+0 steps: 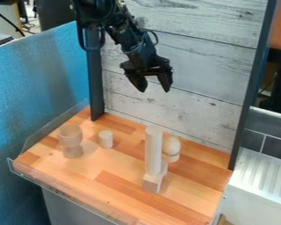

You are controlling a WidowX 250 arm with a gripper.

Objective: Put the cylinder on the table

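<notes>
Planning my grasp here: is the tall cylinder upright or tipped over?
Upright. The tall cylinder rises vertically above the wooden block, with one round end on top.

Here's the counter [102, 186], striped in pale and reddish wood, and over on its left stands the goblet [73, 152], upright! Just to the right of it, the short cylinder [106, 139], also on end. Across to the near right, there's the block [153, 183], and farther back, a rounded piece [172, 145], its footing partly hidden.
</notes>
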